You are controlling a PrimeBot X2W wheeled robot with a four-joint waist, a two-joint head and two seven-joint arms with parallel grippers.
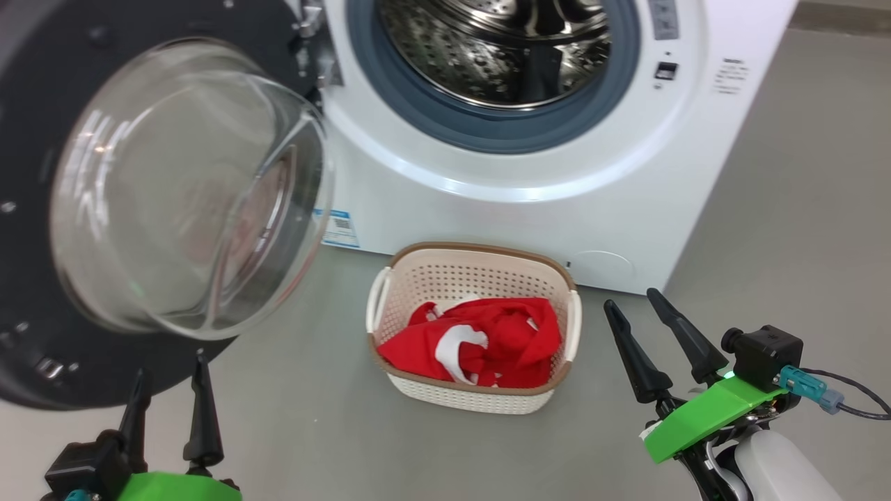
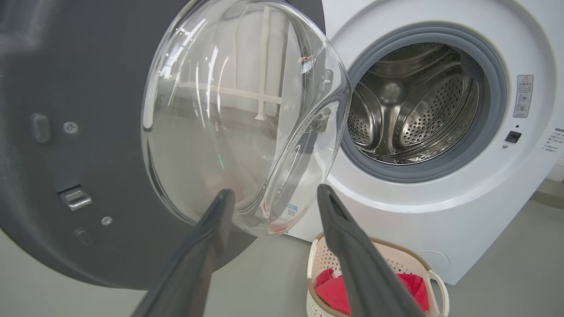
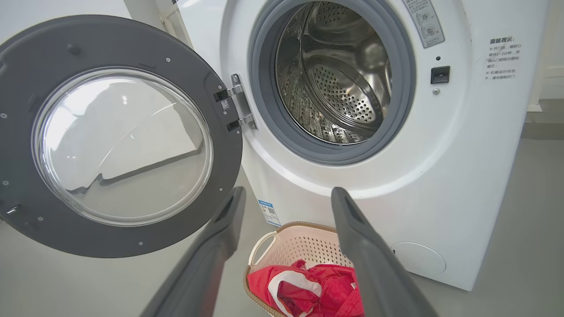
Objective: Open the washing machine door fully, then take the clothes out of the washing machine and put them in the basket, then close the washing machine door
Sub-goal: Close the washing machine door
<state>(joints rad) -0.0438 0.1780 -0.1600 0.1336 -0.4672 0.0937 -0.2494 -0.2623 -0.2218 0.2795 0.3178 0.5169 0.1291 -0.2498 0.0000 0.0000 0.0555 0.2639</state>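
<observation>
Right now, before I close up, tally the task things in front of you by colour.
Red: 1 heap of clothes, garments not countable
White: 1 washing machine
Cream: 1 basket
Black: 1 washing machine door
Total: 4

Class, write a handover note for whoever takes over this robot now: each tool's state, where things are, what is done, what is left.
The left tool is open and empty, low in front of the door.
The right tool is open and empty, right of the basket.
The door is swung wide open; the drum looks empty where it shows.
The clothes lie in the basket on the floor before the washing machine.
Done: door opened, clothes moved. Left: close the door.
</observation>
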